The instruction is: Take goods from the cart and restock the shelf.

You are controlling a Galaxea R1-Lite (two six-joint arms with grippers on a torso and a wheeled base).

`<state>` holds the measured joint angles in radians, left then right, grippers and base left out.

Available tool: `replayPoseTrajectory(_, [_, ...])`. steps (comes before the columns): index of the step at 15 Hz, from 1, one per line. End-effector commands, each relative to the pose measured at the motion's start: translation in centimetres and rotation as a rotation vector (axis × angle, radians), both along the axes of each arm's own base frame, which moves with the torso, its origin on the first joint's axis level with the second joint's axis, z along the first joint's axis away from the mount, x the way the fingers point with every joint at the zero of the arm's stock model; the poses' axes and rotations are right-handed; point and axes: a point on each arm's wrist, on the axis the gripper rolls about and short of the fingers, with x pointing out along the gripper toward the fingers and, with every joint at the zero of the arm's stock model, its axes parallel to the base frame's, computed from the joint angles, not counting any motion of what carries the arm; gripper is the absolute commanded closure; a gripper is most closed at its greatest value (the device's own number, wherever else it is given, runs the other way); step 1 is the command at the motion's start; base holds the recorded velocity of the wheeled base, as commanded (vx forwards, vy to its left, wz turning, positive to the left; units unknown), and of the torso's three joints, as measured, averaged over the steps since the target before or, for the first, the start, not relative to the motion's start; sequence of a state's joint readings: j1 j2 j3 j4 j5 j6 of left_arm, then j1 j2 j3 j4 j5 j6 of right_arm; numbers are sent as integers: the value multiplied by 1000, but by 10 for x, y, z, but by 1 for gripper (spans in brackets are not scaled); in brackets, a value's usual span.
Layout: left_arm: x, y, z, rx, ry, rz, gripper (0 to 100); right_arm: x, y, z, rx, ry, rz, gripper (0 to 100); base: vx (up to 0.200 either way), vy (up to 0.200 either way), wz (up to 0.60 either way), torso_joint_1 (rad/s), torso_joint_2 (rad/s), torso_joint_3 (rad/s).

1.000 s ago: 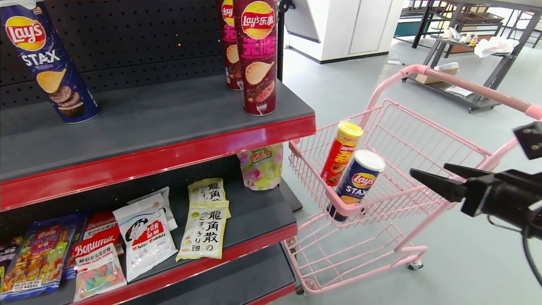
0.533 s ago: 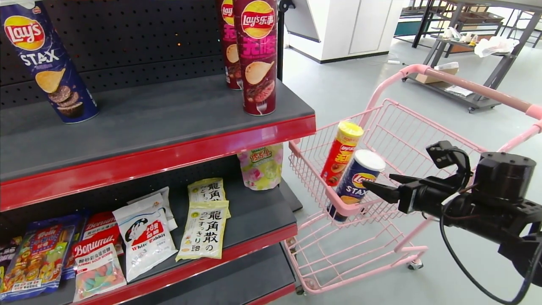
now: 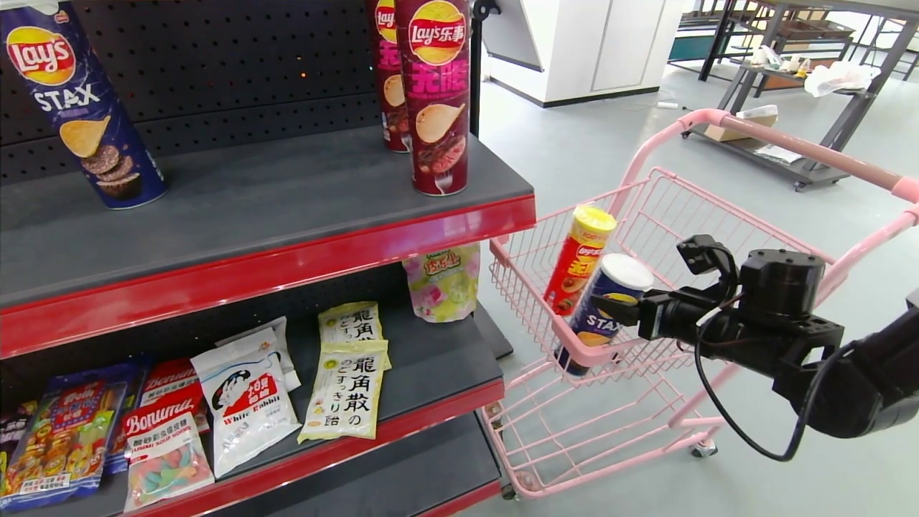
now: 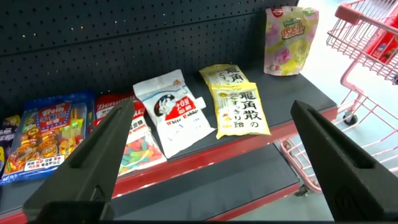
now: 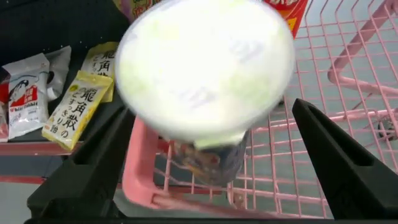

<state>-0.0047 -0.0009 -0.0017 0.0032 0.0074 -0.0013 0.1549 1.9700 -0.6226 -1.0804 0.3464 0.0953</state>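
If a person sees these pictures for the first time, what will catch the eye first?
The pink cart on the right stands out, with a blue chips can leaning in its corner. The right gripper is open, a finger on each side of that can's white lid. Two tall magenta cans stand upright at the right end of the upper shelf.

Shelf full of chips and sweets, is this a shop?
Probably a mock shop in a workroom: a shelf with snack bags and chip cans, a pink cart, but work tables behind.
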Motion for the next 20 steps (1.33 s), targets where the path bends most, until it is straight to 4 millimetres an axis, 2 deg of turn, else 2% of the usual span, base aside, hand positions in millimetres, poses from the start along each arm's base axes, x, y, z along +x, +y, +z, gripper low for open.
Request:
replayPoseTrajectory(1, [0, 0, 0, 0, 1, -1, 0, 15, 2, -12, -2, 19, -3, 0, 0, 0, 0, 0, 0, 0])
replayPoseTrajectory(10, [0, 0, 0, 0, 1, 0, 0, 36, 2, -26, -1, 28, -11, 0, 0, 0, 0, 0, 0, 0])
replayPoseTrajectory(11, [0, 0, 0, 0, 1, 0, 0, 37, 3, -27, -1, 29, -10, 100, 0, 0, 0, 0, 0, 0])
replayPoseTrajectory(18, [0, 0, 0, 0, 1, 0, 0, 37, 2, -27, 1, 26, -10, 100, 0, 0, 0, 0, 0, 0])
replayPoseTrajectory(20, [0, 0, 0, 0, 1, 0, 0, 34, 1, -10, 6, -18, -10, 100, 0, 0, 0, 0, 0, 0])
